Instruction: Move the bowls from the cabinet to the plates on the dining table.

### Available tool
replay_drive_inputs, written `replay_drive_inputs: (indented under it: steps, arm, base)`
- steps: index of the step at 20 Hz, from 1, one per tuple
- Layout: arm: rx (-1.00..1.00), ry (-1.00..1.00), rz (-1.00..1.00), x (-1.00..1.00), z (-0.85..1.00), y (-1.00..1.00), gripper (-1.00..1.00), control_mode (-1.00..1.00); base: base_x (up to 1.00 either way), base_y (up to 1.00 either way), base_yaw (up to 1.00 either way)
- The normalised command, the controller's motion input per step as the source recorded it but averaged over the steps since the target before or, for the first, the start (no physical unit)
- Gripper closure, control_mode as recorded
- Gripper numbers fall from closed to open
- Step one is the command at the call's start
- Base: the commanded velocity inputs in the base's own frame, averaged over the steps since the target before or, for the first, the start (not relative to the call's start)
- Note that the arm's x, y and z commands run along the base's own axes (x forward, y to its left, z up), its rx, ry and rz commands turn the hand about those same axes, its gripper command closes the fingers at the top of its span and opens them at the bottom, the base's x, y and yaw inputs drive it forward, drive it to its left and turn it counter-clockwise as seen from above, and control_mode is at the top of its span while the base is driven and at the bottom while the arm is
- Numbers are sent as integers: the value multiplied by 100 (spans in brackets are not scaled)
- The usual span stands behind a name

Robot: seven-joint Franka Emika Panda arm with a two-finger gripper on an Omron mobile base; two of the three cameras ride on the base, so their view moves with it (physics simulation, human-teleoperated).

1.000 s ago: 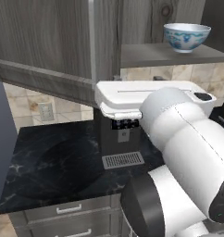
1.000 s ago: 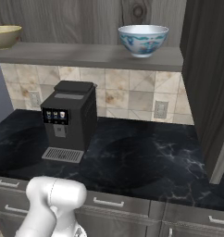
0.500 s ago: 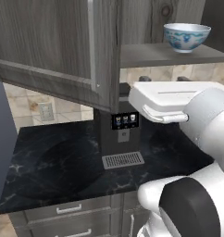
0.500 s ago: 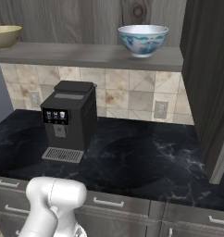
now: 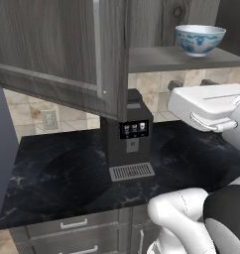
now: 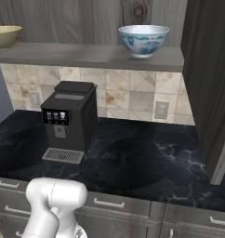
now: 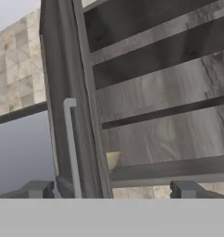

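On the cabinet shelf's right end sits the white-blue bowl, tan bowl at its left end, just beyond the spread-apart, empty gripper by the open door's edge.

Two bowls on cabinet shelf — well apart, coffee machine below on worktop, probably between them

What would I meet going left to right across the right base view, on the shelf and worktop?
Tan bowl → coffee machine → white bowl with blue pattern → wall socket → open cabinet door.
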Motion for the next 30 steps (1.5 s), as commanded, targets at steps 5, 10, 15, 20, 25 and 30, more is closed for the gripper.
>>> replay_drive_inputs:
  steps: [5, 10, 15, 20, 25, 30]
  arm:
    - [3, 0, 14, 17, -3, -21, -100, -100]
    - [3, 0, 13, 23, -2, -18, -100, -100]
    - [4, 5, 12, 29, -3, -12, -100, -100]
    - [3, 7, 11, 40, -2, -7, -100, -100]
    - [4, 5, 10, 46, 0, -8, -100, -100]
    - [2, 4, 7, 48, -5, -7, -100, -100]
  base:
    - [0, 0, 0]
    - [0, 0, 0]
    - [0, 0, 0]
    - [0, 0, 0]
    - [0, 0, 0]
    - [0, 0, 0]
